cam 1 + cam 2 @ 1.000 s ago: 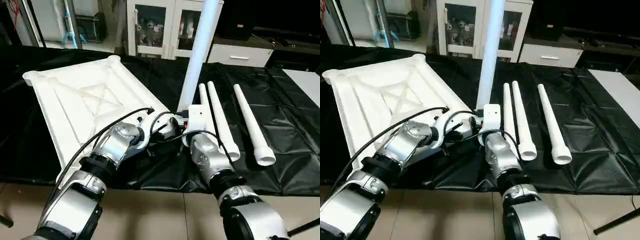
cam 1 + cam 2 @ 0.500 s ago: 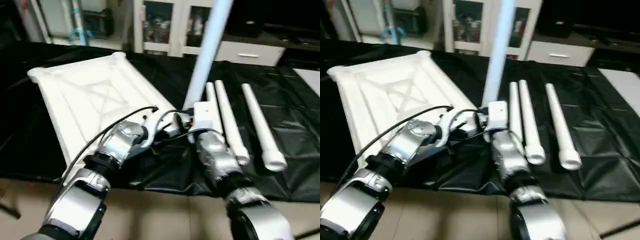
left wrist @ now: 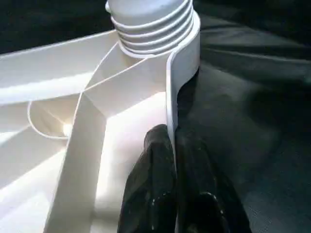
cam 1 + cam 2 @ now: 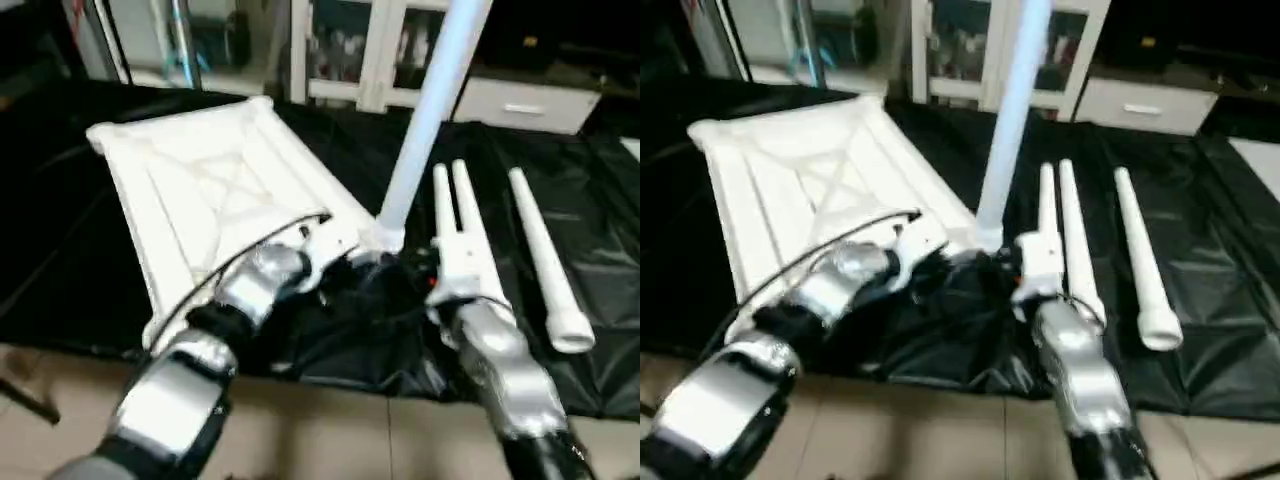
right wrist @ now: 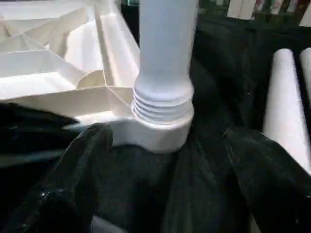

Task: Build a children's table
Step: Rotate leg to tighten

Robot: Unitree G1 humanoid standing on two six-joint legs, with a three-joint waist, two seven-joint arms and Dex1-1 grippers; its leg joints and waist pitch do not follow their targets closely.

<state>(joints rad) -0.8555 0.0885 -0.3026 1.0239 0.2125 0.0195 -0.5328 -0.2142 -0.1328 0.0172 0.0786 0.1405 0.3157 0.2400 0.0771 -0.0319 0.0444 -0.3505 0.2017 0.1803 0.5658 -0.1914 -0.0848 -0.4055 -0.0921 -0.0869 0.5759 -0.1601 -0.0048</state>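
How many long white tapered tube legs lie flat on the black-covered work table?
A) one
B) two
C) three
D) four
C: three white tapered tube legs lie side by side on the black cover, while a fourth leg stands upright in a corner socket of the white ribbed tabletop.

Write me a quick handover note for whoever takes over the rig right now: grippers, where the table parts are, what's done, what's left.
Left gripper: shut on the rim of the white table top, near the corner socket.
Right gripper: open, fingers standing apart on either side of the socket, holding nothing.
Table top lies ribbed underside up on the black-covered work table.
Done: one leg stands upright in the near corner socket, its threads partly showing above the socket.
Left: three legs lie side by side on the black cover to the right of the top, to be fitted into the other corner sockets.
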